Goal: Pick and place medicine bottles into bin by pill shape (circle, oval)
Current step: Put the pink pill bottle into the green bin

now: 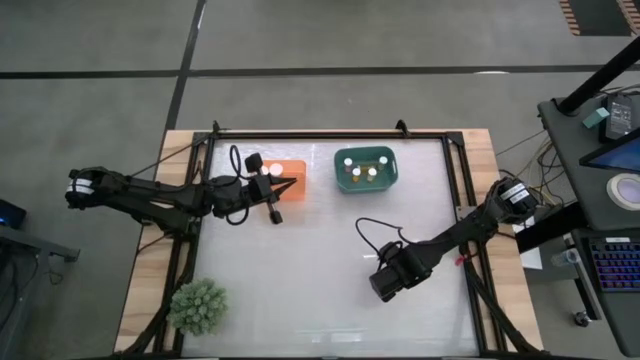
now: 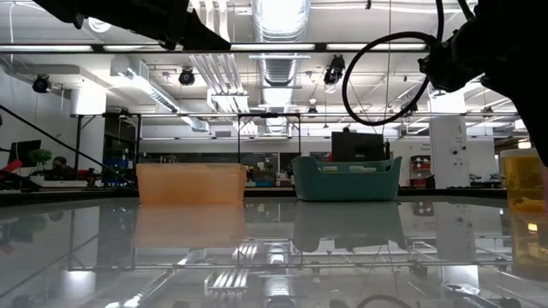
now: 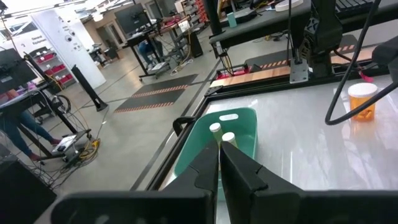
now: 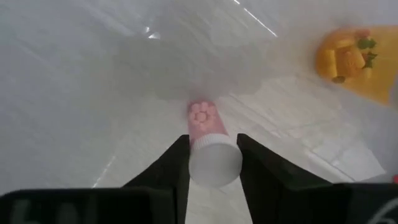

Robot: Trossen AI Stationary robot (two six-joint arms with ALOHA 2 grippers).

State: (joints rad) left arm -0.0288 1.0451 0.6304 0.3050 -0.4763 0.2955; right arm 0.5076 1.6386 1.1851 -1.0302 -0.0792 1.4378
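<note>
While the left gripper (image 3: 220, 163) sat clenched empty by the bins, the right gripper (image 4: 212, 155) straddled a small white-capped amber plastic bottle (image 4: 210, 146), upright between nearly touching fingers.

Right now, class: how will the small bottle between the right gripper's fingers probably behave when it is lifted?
The bottle looks small and thin-walled, so it is probably light. Its round, smooth sides could slip or twist between the right gripper fingers. It appears to stand upright on the glossy table, so it may tip over if nudged or dropped.
</note>
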